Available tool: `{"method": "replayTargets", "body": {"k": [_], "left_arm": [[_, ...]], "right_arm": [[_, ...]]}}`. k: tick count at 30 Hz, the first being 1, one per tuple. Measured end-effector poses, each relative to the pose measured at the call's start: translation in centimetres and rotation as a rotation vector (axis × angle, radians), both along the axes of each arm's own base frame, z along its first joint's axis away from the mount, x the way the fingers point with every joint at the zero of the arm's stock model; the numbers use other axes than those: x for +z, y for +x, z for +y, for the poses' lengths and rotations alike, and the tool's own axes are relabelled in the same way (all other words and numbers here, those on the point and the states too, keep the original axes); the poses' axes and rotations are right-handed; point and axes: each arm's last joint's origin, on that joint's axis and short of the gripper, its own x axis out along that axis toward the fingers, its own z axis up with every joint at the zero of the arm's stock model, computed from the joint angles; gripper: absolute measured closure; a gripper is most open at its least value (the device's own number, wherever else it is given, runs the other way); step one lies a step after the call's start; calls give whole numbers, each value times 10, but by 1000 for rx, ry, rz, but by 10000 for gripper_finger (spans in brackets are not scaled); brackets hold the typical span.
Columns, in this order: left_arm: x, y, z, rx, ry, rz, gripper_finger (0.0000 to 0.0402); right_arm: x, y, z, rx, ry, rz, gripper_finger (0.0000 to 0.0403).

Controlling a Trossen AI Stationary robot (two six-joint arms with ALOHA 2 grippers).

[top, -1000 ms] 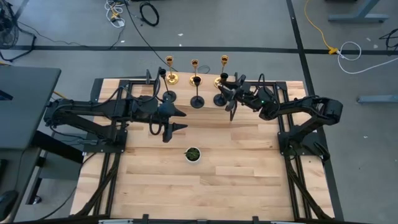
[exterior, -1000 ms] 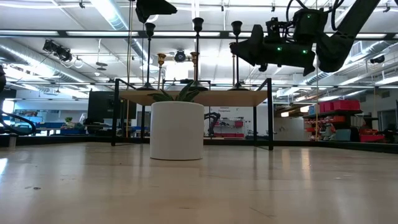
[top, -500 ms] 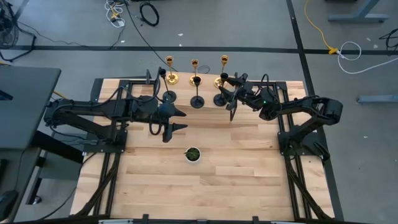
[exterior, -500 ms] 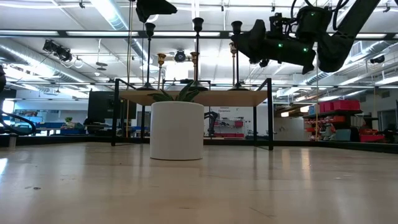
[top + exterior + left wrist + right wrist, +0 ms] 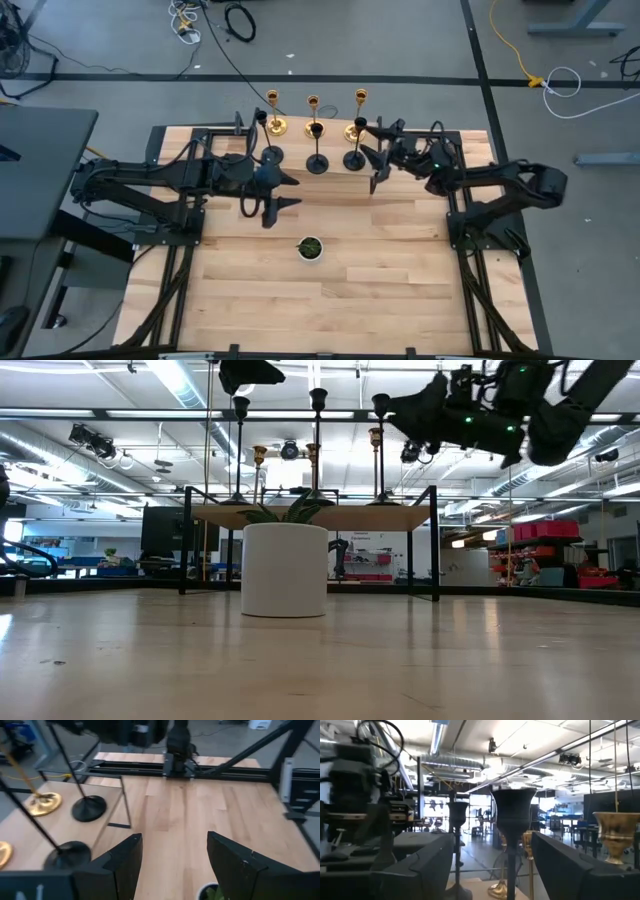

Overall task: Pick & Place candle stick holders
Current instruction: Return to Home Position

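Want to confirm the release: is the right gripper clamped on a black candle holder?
No, the right gripper is open, and the nearest black candle holder stands untouched ahead of it.

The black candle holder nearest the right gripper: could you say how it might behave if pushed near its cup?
Probably tips readily: the black candle holder is a tall thin stem on a small round base. Likely stiff: the stem stands straight. The open right gripper hangs beside it; the left gripper hovers mid-table.
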Motion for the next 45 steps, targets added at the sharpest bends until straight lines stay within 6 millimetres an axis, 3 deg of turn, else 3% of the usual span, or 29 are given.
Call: {"method": "replayTargets", "body": {"k": [9,17,20,32,41,45], "left_arm": [[0,0,2,56,56,4,179],[8,-12,3,81,100,-11,179],[1,-20,4,113,105,-18,179],[-78,-84,6,179,61,-218,179],[-125,-96,4,124,60,-276,179],[-139,-99,5,132,67,-292,179]], "right_arm": [[-1,-40,26,83,39,-44,138],[-7,-55,54,291,-17,-13,138],[-13,-56,59,309,8,52,138],[-35,-50,79,236,92,303,138],[-46,-48,92,191,160,389,138],[-62,-56,97,180,207,400,138]]}}
